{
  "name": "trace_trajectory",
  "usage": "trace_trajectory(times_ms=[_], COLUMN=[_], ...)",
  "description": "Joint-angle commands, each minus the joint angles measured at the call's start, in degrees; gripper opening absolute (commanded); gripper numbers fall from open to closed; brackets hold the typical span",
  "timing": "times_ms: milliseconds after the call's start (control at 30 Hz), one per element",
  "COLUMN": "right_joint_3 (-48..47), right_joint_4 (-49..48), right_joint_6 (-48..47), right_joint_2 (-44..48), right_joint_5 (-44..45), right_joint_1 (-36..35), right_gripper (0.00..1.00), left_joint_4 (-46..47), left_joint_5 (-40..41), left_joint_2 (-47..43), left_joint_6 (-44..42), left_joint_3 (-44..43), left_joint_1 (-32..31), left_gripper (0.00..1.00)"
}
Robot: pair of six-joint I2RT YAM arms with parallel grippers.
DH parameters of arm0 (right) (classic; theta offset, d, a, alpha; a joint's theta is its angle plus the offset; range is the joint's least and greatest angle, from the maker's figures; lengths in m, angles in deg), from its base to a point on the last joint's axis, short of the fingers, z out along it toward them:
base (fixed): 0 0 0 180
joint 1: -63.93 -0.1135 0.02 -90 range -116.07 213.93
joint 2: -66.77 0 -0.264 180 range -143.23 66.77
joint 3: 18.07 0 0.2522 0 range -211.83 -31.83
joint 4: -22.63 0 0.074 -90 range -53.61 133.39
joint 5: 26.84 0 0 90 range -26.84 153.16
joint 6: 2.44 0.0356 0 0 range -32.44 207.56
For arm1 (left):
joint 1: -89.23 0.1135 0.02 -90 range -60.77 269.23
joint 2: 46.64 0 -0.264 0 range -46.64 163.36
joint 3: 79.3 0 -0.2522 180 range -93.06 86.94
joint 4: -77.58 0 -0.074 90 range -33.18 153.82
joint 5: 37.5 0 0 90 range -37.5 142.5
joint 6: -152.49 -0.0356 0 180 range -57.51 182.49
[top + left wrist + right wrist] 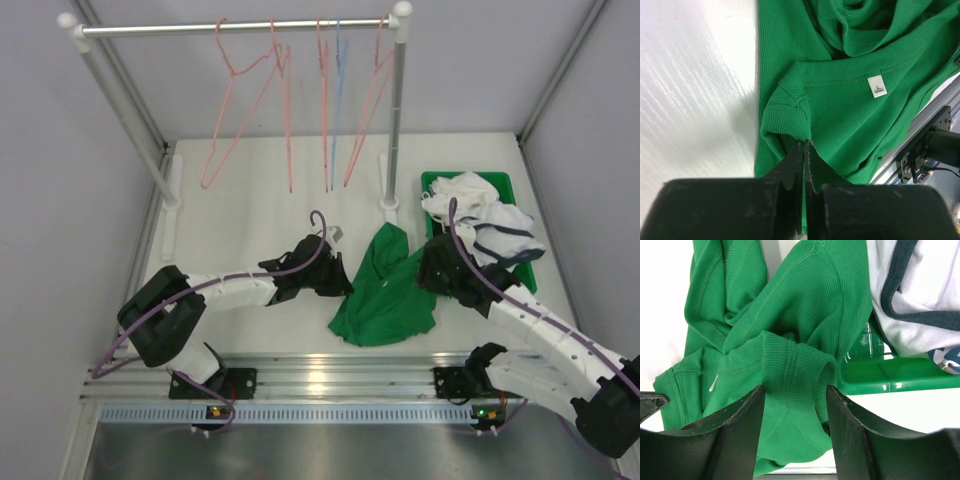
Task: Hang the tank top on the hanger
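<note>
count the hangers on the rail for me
5 on the rail: a pink hanger far left, two more pink mid-rail, a blue hanger, then another pink by the right post. The edge-on ones may hide another.

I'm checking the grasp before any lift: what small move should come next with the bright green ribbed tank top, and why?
Probably squeeze the right gripper fully onto the bright green ribbed tank top. Its jaws flank a bunched fold that fills the gap between them, but a firm clamp isn't evident, whereas the left gripper is pinched shut on a hem.
</note>
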Motion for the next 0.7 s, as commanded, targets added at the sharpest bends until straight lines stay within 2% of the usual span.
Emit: trace_trajectory(times_ms=[0, 100, 233, 300, 533, 667], right_joint_3=[0.8, 1.0, 0.5, -0.6, -8.0, -13.8], right_joint_4=[-3.3, -3.8, -3.3, -1.9, 2.7, 3.3], right_joint_6=[-0.5, -0.3, -0.1, -0.2, -3.6, -7.1], right_joint_2=[0.4, 0.6, 1.2, 1.9, 8.6, 12.2], right_joint_5=[-1.1, -1.4, -1.8, -2.3, -3.8, -8.6], right_joint_1=[1.1, 1.4, 1.4, 1.4, 1.4, 1.5], right_gripper=[0.51, 0.37, 0.09, 0.00, 0.00, 0.00], left_joint_4=[3.1, 2.9, 0.3, -1.6, -6.1, -9.3], left_joint_5=[-0.2, 0.1, 1.4, 2.1, 3.2, 3.2], left_joint_2=[0.3, -0.3, -4.1, -6.4, -21.2, -29.5], left_joint_6=[-0.3, -0.3, -1.1, -1.4, -1.8, -1.8], left_joint_3=[-1.4, -1.4, -1.4, -1.0, 1.2, 2.6], left_joint_1=[-0.2, -0.2, -0.2, -0.2, -0.2, -0.2], left_gripper=[0.00, 0.00, 0.00, 0.00, 0.00, 0.00])
